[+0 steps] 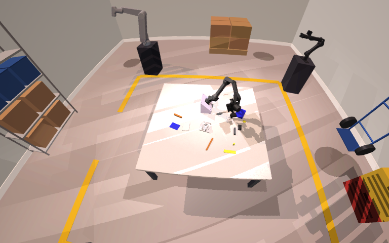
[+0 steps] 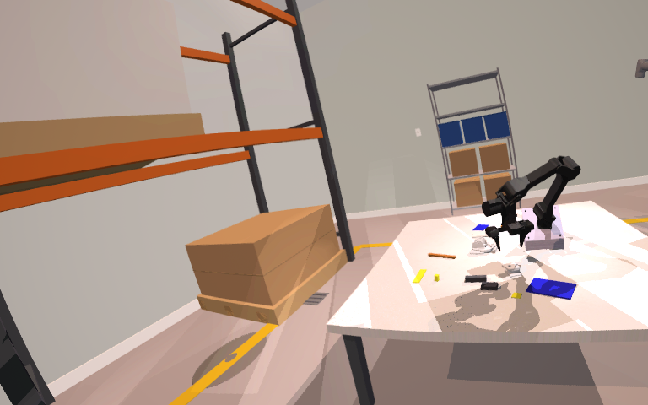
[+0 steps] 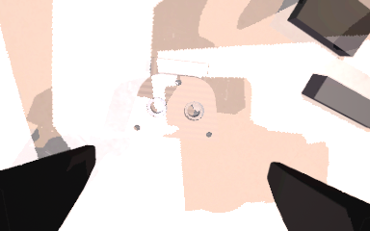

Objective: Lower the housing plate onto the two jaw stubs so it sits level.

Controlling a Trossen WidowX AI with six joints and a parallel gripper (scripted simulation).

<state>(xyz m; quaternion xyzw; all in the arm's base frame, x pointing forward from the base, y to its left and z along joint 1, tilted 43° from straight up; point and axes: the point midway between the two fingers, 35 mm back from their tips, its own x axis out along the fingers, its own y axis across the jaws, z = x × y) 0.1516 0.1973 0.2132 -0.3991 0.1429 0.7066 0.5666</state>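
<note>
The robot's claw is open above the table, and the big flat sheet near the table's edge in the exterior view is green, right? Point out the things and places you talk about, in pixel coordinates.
Not quite: the big flat sheet (image 1: 241,114) (image 2: 551,288) is blue, as the exterior view shows. The claw (image 1: 231,118) (image 2: 510,245) (image 3: 183,162) is indeed open above the table (image 1: 171,160) (image 2: 377,310).
</note>
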